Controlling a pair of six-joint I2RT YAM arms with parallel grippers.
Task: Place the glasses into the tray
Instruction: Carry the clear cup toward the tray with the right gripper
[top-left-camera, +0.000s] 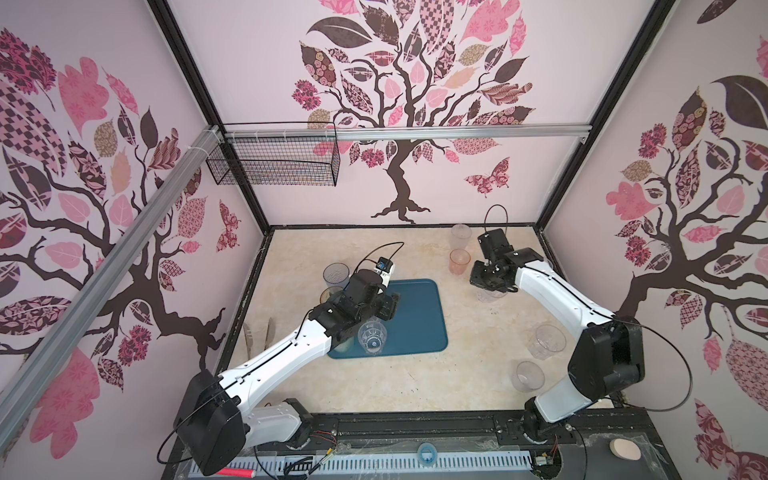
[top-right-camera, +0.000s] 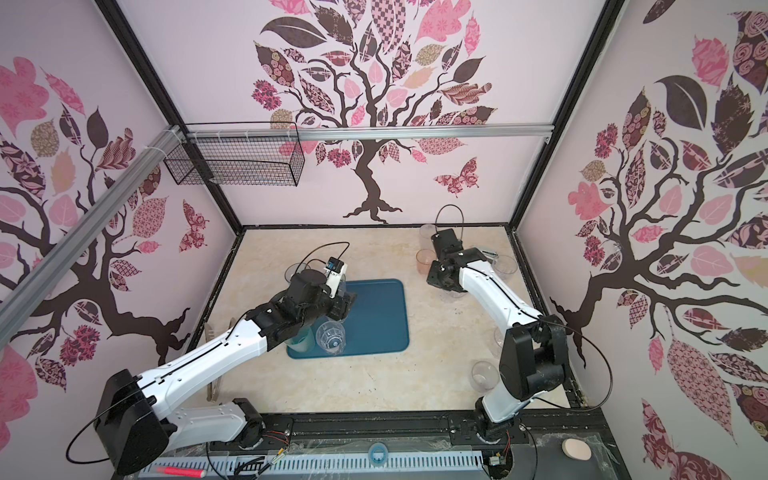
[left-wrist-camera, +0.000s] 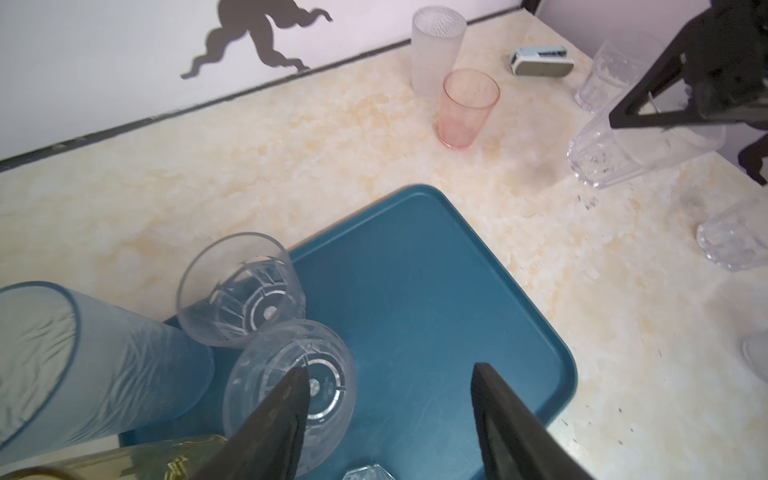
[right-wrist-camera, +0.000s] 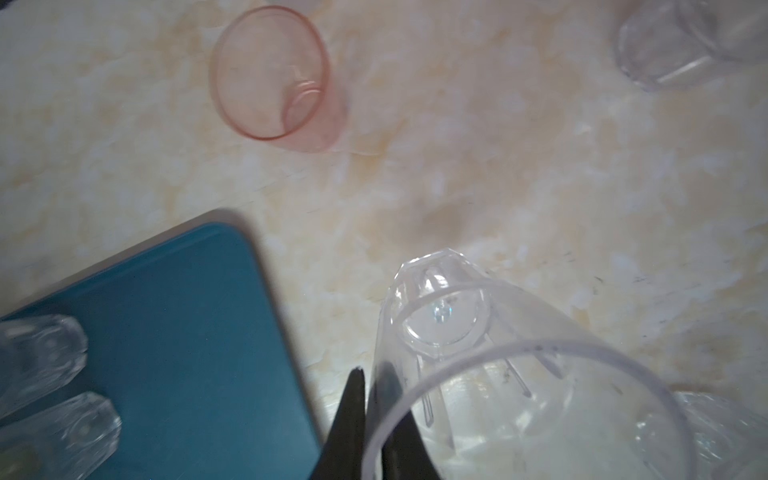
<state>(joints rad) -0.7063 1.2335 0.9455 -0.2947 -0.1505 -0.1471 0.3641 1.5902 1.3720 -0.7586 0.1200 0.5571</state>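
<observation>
Clear tumbler in right fingers, left fingers wide above tray, pink tumbler near

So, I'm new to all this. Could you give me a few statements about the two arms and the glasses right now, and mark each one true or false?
1. The pink glass stands on the table, outside the tray. True.
2. The left pincer is gripping a glass. False: its jaws stand open above the tray and grip nothing.
3. The right pincer is shut on the rim of a clear glass. True.
4. The tray is empty. False: a ribbed glass and a few others already stand in it.
</observation>
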